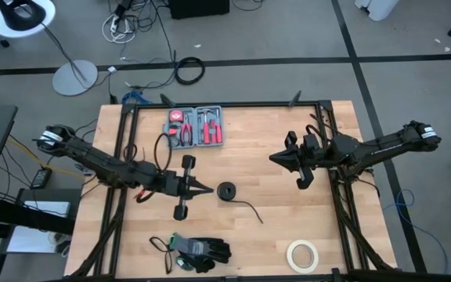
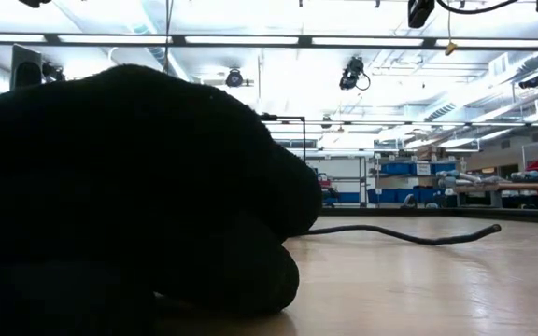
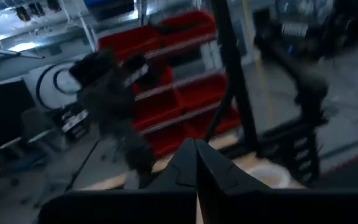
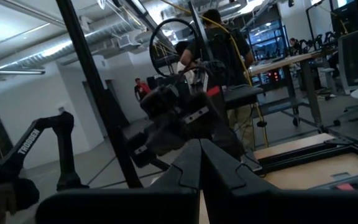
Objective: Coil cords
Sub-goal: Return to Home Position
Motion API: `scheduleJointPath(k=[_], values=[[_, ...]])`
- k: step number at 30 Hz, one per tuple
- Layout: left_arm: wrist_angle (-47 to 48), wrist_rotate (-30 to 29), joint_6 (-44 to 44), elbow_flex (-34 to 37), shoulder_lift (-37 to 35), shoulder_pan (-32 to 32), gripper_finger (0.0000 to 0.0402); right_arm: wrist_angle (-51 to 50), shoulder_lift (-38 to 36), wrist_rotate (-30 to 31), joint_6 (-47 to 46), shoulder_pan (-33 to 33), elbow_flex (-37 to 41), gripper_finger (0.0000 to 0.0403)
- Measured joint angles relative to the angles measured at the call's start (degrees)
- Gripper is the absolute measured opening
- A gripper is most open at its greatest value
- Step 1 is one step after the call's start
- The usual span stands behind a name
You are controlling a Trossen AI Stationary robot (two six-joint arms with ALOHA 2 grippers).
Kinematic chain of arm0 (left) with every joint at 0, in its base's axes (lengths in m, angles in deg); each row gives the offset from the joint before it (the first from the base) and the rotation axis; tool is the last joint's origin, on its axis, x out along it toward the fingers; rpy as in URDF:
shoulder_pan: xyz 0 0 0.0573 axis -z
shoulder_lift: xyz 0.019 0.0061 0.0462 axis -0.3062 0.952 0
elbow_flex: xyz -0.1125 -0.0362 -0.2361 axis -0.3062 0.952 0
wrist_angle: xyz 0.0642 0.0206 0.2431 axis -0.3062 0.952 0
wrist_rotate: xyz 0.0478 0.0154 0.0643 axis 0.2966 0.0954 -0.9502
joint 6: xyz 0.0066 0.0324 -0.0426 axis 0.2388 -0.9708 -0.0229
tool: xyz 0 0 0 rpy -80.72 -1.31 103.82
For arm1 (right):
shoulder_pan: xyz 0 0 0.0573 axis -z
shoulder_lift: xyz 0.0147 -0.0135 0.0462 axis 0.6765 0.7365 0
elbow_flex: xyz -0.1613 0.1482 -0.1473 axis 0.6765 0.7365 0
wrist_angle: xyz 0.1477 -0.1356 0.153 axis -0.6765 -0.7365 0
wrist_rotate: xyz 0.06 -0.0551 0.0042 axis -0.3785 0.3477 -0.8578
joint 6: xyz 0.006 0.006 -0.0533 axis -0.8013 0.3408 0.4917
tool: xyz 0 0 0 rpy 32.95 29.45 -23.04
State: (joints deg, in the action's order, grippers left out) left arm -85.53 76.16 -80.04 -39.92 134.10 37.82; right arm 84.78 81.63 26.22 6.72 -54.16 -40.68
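Note:
The cord (image 1: 227, 191) lies mid-table as a small flat black coil. Its loose tail (image 1: 250, 211) trails toward the near right, and the low view shows that tail (image 2: 409, 235) resting on the wood. My left gripper (image 1: 210, 190) is shut and points right, its tip just left of the coil. It is raised above the table; in its wrist view the shut fingers (image 3: 196, 163) point out into the room. My right gripper (image 1: 274, 157) is shut too, points left and hangs to the far right of the coil, with fingers (image 4: 201, 158) closed on nothing.
Black gloves (image 1: 200, 251) lie at the near edge and fill the left of the low view (image 2: 120, 196). A white tape roll (image 1: 303, 255) sits near right. A grey tool case (image 1: 196, 127) with red-handled tools lies far left. People stand beyond the table (image 4: 219, 50).

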Motion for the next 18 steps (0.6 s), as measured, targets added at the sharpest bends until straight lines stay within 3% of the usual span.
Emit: scheduleJointPath(k=[3, 7, 9, 18], values=[[3.4, -4.1, -1.1, 0.1, -0.7, 0.0, 0.0, 0.0, 0.0, 0.0, 0.0, 0.0, 0.0, 0.0008], [8.8, -13.2, 6.8, 0.1, -1.8, -0.2, 0.0, -0.1, 0.0, 0.0, 0.0, 0.0, 0.0, 0.0008], [10.6, -14.9, 9.8, 0.1, -2.9, -0.3, 0.0, -0.1, 0.0, 0.0, 0.0, 0.0, 0.0, 0.0007], [9.6, -3.9, 8.9, 1.4, -7.2, -0.1, 0.0, -0.2, 0.0, 0.0, 0.0, 0.0, 0.0, 0.0008]])
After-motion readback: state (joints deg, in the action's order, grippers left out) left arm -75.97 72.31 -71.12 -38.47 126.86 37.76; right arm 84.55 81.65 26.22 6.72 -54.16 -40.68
